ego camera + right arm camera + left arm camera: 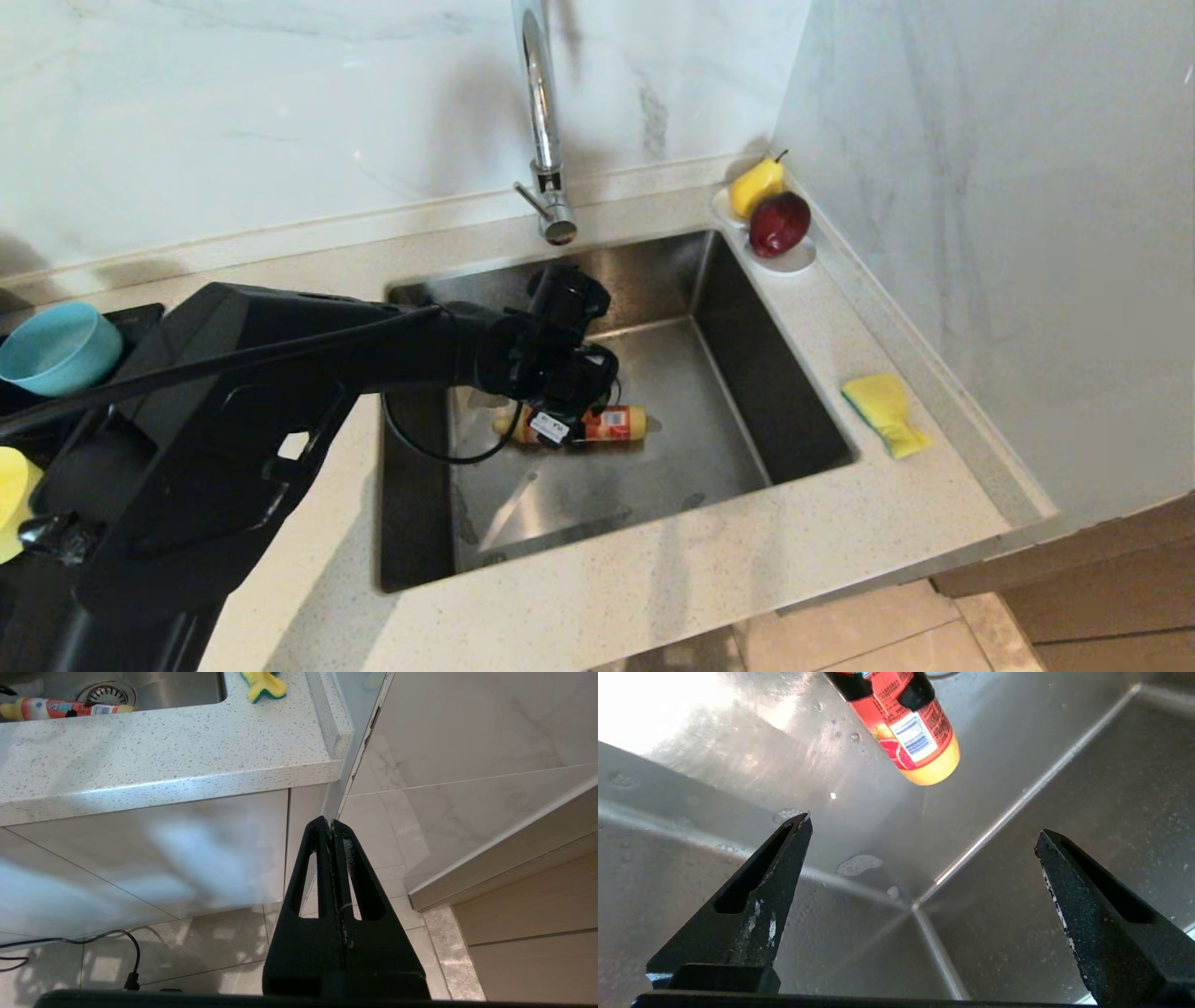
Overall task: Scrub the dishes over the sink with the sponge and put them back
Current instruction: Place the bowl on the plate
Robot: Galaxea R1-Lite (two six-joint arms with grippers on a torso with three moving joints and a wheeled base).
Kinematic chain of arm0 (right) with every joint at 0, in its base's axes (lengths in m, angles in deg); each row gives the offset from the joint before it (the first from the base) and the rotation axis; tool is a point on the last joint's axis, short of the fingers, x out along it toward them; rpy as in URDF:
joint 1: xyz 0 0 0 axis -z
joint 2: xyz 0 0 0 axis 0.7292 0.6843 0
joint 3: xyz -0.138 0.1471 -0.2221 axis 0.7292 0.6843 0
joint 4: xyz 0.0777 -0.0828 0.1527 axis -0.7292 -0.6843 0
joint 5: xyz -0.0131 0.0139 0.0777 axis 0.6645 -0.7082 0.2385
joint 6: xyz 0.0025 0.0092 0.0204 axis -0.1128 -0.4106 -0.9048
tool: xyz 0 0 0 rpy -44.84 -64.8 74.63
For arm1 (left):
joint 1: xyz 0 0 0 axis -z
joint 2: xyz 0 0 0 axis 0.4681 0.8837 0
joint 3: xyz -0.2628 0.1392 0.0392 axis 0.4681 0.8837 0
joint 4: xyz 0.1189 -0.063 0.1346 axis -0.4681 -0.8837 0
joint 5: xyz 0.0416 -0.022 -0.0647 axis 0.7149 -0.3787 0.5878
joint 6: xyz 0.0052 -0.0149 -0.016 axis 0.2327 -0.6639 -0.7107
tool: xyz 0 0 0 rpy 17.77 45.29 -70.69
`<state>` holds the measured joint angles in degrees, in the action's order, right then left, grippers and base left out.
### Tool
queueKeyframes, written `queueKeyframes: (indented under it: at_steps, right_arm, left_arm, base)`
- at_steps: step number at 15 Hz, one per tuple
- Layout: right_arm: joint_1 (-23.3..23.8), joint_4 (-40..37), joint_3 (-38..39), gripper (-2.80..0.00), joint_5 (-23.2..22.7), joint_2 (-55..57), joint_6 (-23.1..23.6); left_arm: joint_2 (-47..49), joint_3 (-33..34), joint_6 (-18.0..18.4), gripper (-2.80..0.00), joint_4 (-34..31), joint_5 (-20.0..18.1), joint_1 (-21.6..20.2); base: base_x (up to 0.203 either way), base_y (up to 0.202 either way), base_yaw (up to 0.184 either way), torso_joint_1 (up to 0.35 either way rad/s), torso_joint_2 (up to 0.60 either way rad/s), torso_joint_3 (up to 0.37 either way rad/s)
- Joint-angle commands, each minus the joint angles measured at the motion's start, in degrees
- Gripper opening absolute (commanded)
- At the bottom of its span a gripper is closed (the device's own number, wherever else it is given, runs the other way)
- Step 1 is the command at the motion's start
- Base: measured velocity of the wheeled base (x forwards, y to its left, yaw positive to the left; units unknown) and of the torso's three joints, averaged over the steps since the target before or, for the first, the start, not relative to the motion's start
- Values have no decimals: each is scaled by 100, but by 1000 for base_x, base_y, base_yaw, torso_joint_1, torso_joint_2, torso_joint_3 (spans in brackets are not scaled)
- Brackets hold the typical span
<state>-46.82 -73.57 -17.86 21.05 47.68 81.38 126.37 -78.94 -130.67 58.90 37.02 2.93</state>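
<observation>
Reaching into the sink, the gaping left pincer sits well apart from the sponge.

The steel sink is square, wet and set into the counter. The yellow sponge lies crumpled on the counter right of the sink. A teal bowl sits at far left, upright.

Square brushed stainless-steel sink: satin sheen, water-spotted. Tall polished chrome faucet: mirror-glossy. Speckled pale stone counter: smooth. Orange plastic detergent bottle: glossy label. Yellow foam sponge, sink's 3 o'clock: matt, porous.
</observation>
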Motion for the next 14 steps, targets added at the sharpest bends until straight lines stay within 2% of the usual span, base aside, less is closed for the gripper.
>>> queueKeyframes:
  at_steps: [1, 14]
  right_arm:
    - [0, 2, 1, -280, -2, 6, 4]
    - [0, 2, 1, -280, -2, 7, 4]
  left_arm:
    - [86, -2, -41, 0, 60, -31, -16]
    - [209, -2, -50, 0, 65, -31, -34]
  base:
    - [0, 0, 0, 0, 0, 0]
    - [0, 0, 0, 0, 0, 0]
